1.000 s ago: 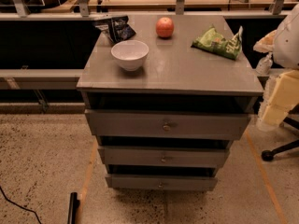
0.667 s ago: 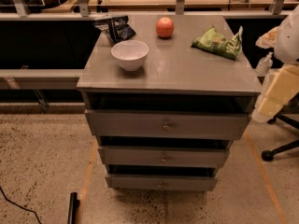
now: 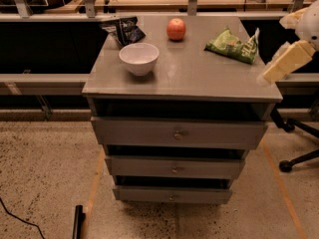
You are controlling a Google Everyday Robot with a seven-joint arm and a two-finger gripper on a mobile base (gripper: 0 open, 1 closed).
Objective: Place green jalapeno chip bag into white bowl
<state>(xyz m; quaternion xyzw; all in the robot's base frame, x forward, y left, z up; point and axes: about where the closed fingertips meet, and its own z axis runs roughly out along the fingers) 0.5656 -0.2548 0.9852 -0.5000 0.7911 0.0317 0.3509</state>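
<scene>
The green jalapeno chip bag (image 3: 233, 45) lies crinkled on the back right of the grey drawer unit's top (image 3: 199, 78). The white bowl (image 3: 139, 58) stands upright on the left part of the top, well apart from the bag. My gripper (image 3: 280, 63) shows as a pale cream piece at the right edge of the view. It hangs just off the top's right edge, to the right of the bag and a little nearer the front, and it is not touching the bag.
A red apple (image 3: 176, 29) sits at the back middle of the top. A dark blue-black snack bag (image 3: 124, 30) lies at the back left, behind the bowl. Three drawers (image 3: 177, 133) face me below. An office chair base (image 3: 299, 158) stands on the floor at right.
My arm has come in from the right toward the top's right edge. The bag, bowl and apple have not moved.
</scene>
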